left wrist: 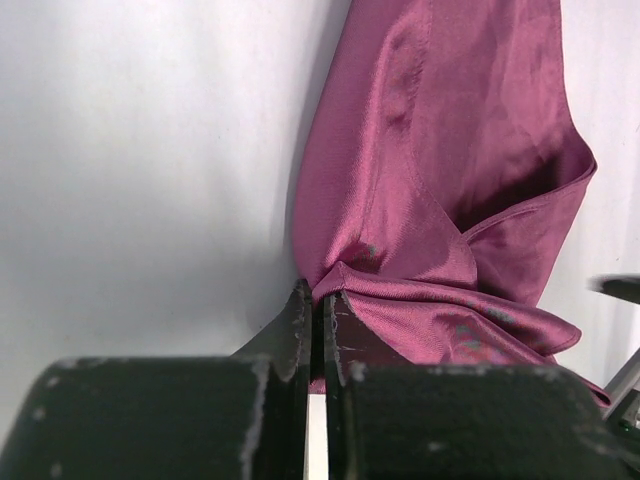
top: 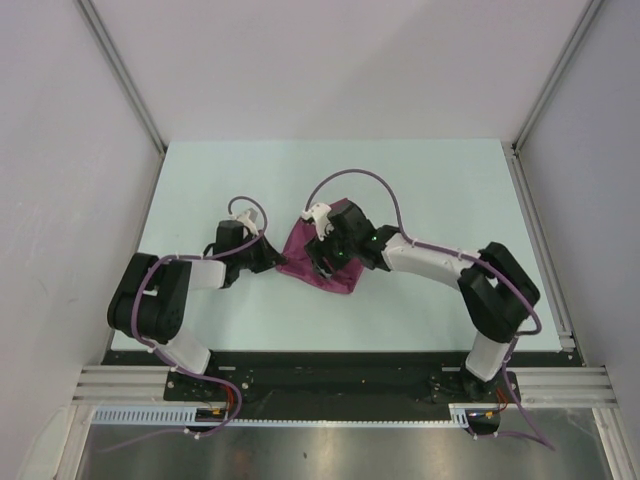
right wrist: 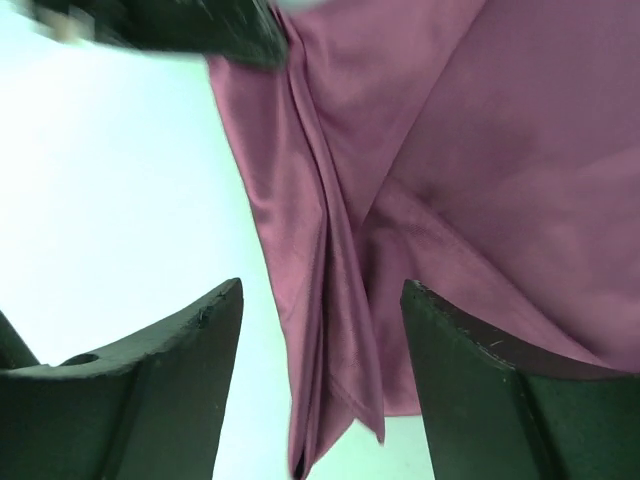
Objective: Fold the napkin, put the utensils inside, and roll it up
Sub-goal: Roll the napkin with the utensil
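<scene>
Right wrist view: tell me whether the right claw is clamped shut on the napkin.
No, the right claw stands wide open, and a fold of the napkin lies loose in the gap between its two sides.

No letters, numbers, brand marks or signs can be read in any view. The napkin (left wrist: 450, 150) is cloth with a few small coloured marks. The left claw (left wrist: 318, 320) and the right claw (right wrist: 320, 330) show only bare black surfaces, and the desk (top: 420, 180) around the napkin carries no legible marking.
</scene>
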